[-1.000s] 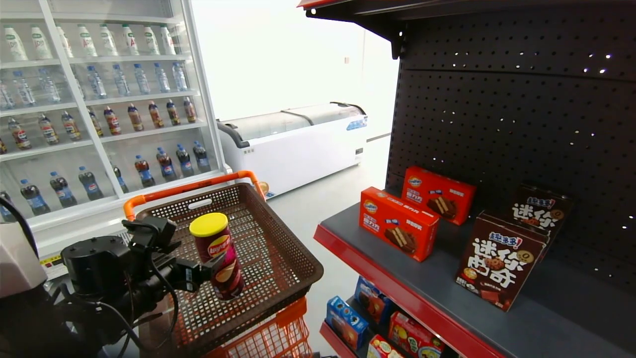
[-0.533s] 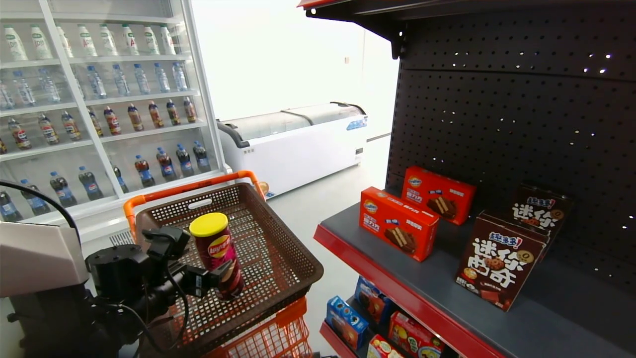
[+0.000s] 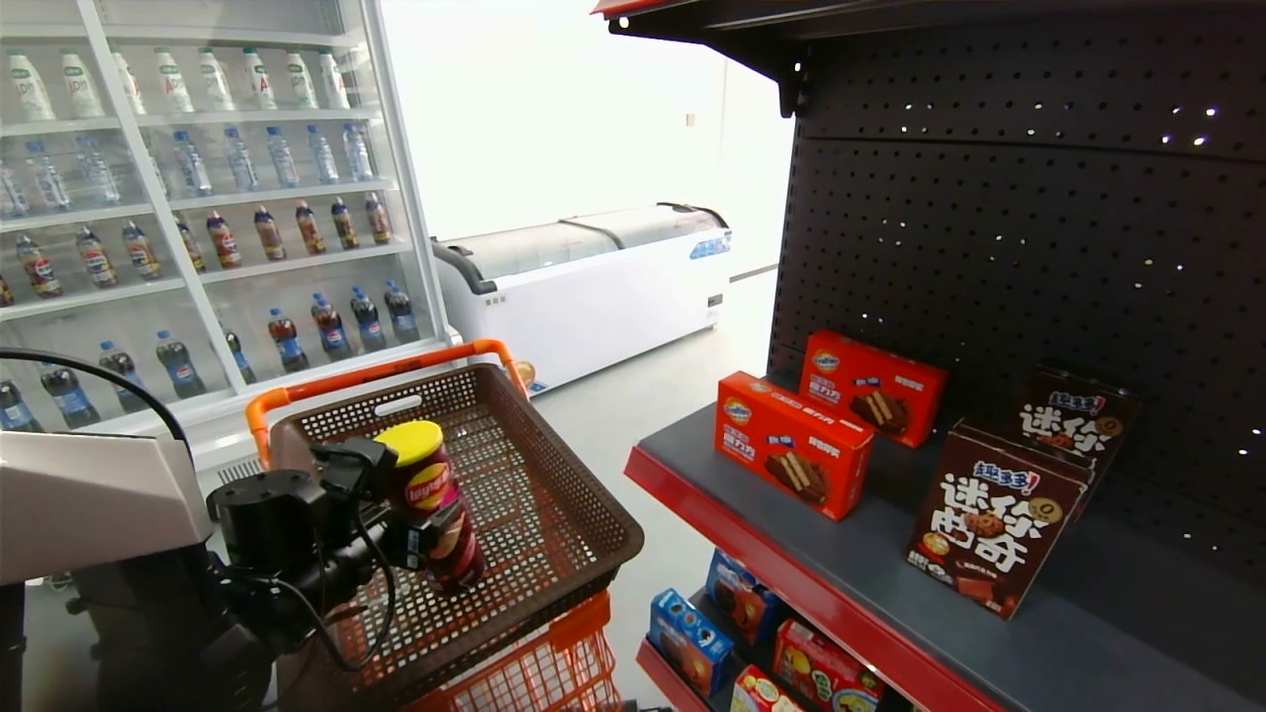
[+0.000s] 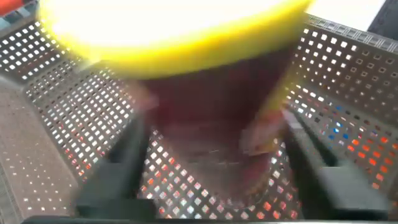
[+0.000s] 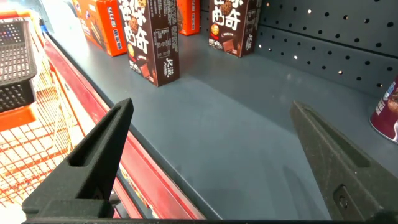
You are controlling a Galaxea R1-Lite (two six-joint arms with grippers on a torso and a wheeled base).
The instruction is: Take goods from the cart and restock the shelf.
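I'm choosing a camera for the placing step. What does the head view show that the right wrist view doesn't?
Head view, not right wrist: the chips can with the left gripper around it, the drinks cooler. Right wrist, not head: the open right gripper and a purple can. Both: the shelf, brown boxes, red boxes.

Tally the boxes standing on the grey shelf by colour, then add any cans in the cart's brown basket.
Red boxes: 2
Brown boxes: 2
Yellow-lidded can in the basket: 1
Total: 5
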